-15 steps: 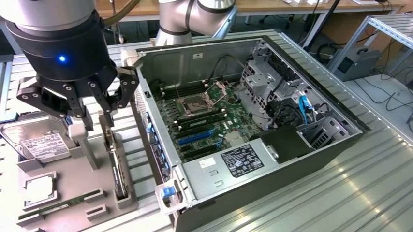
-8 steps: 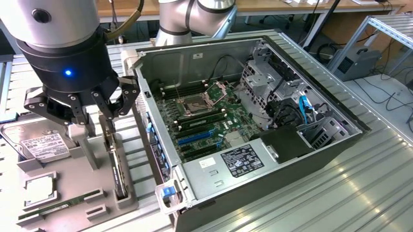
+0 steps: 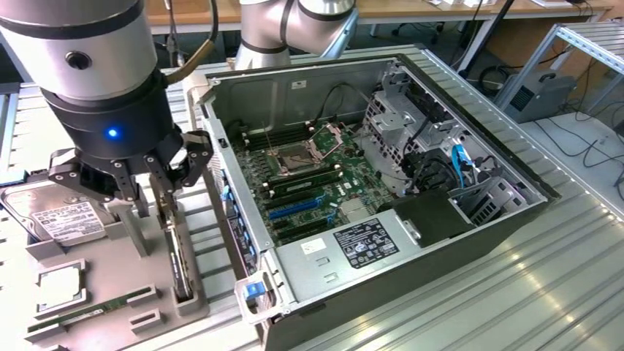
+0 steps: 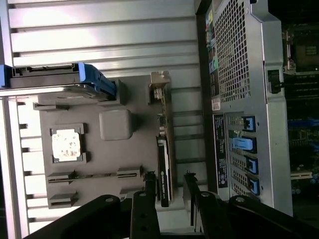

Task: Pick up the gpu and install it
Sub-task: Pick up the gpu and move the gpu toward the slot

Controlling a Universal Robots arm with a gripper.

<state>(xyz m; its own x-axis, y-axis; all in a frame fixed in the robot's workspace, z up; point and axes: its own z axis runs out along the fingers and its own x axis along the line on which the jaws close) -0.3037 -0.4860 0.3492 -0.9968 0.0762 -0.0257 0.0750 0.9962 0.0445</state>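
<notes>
Hand (image 4: pixel 169 176) spread astride gpu (image 4: pixel 163 159), upright in tray (image 4: pixel 114 157) slot.

My arm (image 3: pixel 283 33) is smooth silver tube with rounded grey joint caps. My wrist (image 3: pixel 93 51) is a thick silver cylinder, with a black band round its top and one small dark round plug (image 3: pixel 76 58) in its side. Under it sits a black collar with a little blue light (image 3: pixel 113 133). A dark cable (image 3: pixel 204 45) curves beside the wrist. My gripper (image 3: pixel 146 199) is all black, with hinged links on round pivot pins and two slim flat fingers (image 4: pixel 145 204).
</notes>
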